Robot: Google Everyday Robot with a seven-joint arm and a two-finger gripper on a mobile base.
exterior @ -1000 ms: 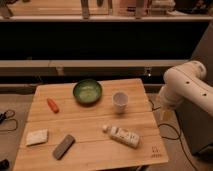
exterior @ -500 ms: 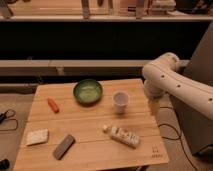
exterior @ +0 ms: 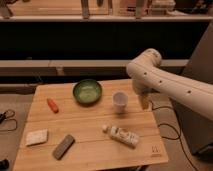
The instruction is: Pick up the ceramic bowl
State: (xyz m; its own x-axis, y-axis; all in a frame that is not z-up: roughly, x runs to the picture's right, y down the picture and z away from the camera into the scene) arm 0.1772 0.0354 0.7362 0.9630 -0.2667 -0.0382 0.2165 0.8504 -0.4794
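The ceramic bowl [exterior: 87,91] is round, shallow and glossy green with a darker rim. It stands on the wooden table [exterior: 90,145], at the back near the middle. The white arm [exterior: 165,82] reaches in from the right over the table's back right corner. The gripper [exterior: 144,102] hangs below the arm's bend, just right of the small white cup [exterior: 120,101] and well to the right of the bowl. It holds nothing that I can see.
On the table are an orange carrot-like piece [exterior: 52,105] at the left, a pale sponge [exterior: 37,137] and a dark grey bar [exterior: 63,146] at the front left, and a lying white bottle [exterior: 121,135] at the front right. A dark shelf runs behind the table.
The arm has swung left from beyond the table's right edge to over its back right corner, close to the white cup. The objects on the table have not moved.
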